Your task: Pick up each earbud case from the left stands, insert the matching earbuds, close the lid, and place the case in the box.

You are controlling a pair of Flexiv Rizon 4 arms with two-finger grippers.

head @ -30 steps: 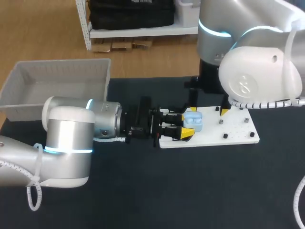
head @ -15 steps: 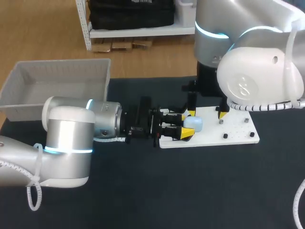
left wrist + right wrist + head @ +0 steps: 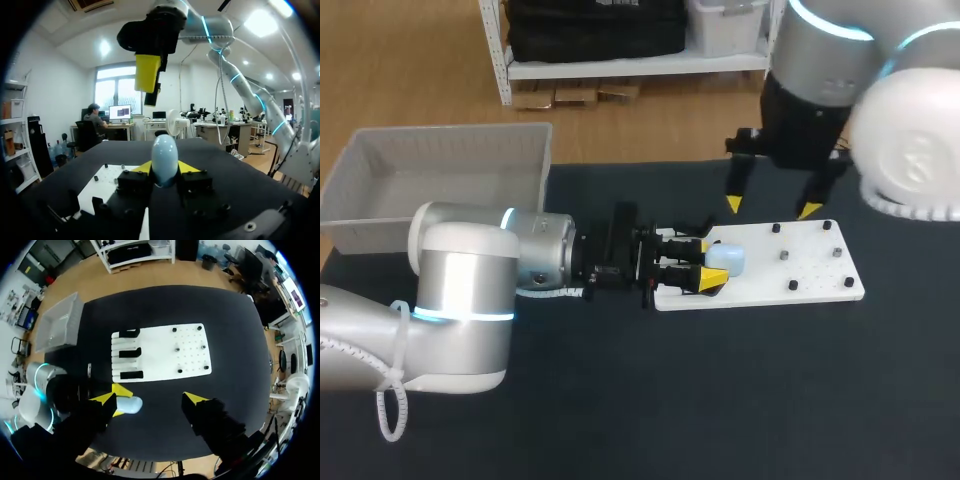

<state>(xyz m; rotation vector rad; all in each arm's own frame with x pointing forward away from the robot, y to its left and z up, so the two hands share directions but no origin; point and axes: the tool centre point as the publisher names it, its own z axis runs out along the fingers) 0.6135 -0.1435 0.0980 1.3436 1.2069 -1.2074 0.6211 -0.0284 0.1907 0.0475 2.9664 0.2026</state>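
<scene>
A pale blue earbud case (image 3: 729,259) with its lid down is held level over the left end of the white board (image 3: 810,272). My left gripper (image 3: 708,263) is shut on it from both sides. In the left wrist view the case (image 3: 164,152) stands upright between the yellow tips. My right gripper (image 3: 771,207) hangs open above the board's far edge, apart from the case, holding nothing. From the right wrist view, the case (image 3: 131,404) lies far below, under its open gripper (image 3: 149,398), beside three black stands (image 3: 130,353) on the board (image 3: 170,352).
A grey open bin (image 3: 440,180) sits at the table's far left corner, also seen in the right wrist view (image 3: 59,323). Small dark pegs (image 3: 788,256) stick up from the board's right half. Dark table surface lies in front of the board.
One second ago the case's lid stood open with the right gripper at it; the lid then came down. The right gripper has since risen away and opened wider. The left arm held still.
</scene>
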